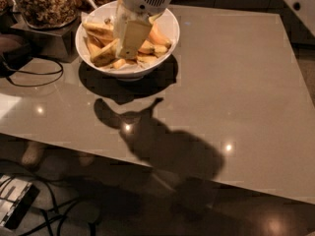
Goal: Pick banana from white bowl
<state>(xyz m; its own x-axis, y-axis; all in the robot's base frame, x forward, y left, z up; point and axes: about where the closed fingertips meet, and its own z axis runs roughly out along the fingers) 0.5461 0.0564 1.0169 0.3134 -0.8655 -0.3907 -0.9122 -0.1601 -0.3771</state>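
Two things are sitting at the far left of the table (246, 73): a glass jar of brown nuts (42, 4) at the back, and a loop of black cable (34, 75) lying nearer the front. Moving right, the white bowl (171, 23) is standing near the back edge and holding a heap of yellow bananas. The banana (104, 54), a plump curved one with a darker end, is held up over the bowl's front-left part, slanting down towards the rim. Just right of it, the gripper (132, 42) is holding it above the heap. It is closed, and its broad pale side is facing the camera. I am expecting the fruit to be light and fairly firm, with a smooth skin that bruises easily (a hard squeeze would mark it). So I am judging the thick middle, taken across its narrow way, to be the safest hold, the tapering ends being likelier to slip. Further right and nearer the front, the arm's shadow (172, 149) is falling across the table.
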